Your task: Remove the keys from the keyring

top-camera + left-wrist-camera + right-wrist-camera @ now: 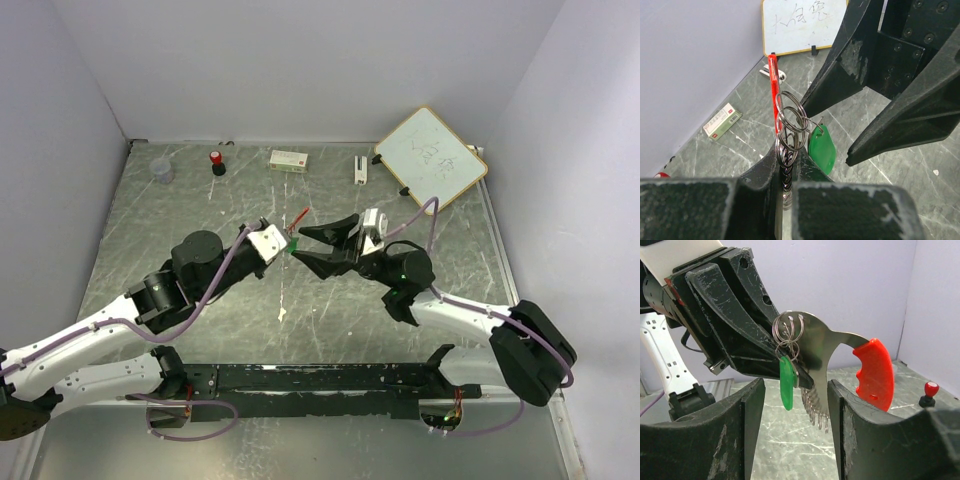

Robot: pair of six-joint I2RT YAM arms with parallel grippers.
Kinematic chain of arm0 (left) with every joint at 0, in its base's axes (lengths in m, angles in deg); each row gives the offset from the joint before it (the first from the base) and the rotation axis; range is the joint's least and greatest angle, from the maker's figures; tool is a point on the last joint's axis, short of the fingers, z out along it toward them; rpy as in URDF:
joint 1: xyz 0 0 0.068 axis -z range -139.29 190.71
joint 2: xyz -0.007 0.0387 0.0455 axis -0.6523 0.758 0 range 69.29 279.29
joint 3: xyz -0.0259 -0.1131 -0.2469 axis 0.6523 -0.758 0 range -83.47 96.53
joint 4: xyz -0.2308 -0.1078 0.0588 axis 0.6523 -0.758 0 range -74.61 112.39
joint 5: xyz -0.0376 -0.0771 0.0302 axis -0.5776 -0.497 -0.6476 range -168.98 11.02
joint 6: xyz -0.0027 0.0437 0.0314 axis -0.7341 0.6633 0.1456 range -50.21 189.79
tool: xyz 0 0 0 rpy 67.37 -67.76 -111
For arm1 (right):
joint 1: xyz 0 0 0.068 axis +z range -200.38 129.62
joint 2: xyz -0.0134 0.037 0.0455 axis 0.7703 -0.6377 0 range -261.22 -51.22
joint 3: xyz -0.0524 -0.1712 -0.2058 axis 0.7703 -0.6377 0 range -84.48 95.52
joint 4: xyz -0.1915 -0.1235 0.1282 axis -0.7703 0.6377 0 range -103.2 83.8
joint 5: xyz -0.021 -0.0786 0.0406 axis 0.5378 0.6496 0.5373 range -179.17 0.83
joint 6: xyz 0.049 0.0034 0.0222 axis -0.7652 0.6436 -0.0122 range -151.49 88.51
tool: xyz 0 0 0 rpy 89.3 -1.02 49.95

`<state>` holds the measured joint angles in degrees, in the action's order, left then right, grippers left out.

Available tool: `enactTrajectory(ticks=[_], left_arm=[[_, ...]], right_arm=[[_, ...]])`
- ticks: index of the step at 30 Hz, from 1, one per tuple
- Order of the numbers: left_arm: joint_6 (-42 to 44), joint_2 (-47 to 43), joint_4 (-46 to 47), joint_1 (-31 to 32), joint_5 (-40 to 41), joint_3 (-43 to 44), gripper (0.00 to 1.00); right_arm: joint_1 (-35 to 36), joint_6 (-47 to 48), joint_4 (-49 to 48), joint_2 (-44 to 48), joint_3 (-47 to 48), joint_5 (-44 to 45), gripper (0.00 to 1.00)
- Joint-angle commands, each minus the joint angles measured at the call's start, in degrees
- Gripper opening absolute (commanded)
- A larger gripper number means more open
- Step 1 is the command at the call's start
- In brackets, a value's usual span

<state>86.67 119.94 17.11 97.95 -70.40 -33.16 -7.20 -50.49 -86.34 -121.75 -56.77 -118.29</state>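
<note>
Left claw pinches the keyring — right claw gapes nearby.

Behind lie a whiteboard, box, red-capped bottle, perhaps a cup.

the green key is bright, plain green; the red key has a red head on a shiny silver blade. the keyring is silver-grey. the left gripper and right gripper are black with pale scuffs. the table is grey-green, marbled with white streaks. the whiteboard is white with dark scribbles and a tan frame.
</note>
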Motion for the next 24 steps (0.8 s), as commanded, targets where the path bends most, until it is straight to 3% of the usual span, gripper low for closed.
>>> enactTrajectory(ticks=[1,6,24], left_arm=[[-0.66,-0.60,3.84,0.43,-1.39,-0.35,0.07],[-0.45,-0.14,4.34,0.47,-1.25,-0.51,0.07],[-0.69,0.95,6.04,0.49,-0.85,-1.60,0.07]], right_arm=[[-0.22,-1.70,-2.71,-1.28,1.86,-1.17,0.52],[-0.22,-2.44,-2.71,-3.36,2.71,-1.99,0.43],[-0.20,-2.80,-2.34,-4.02,3.42,-2.56,0.46]])
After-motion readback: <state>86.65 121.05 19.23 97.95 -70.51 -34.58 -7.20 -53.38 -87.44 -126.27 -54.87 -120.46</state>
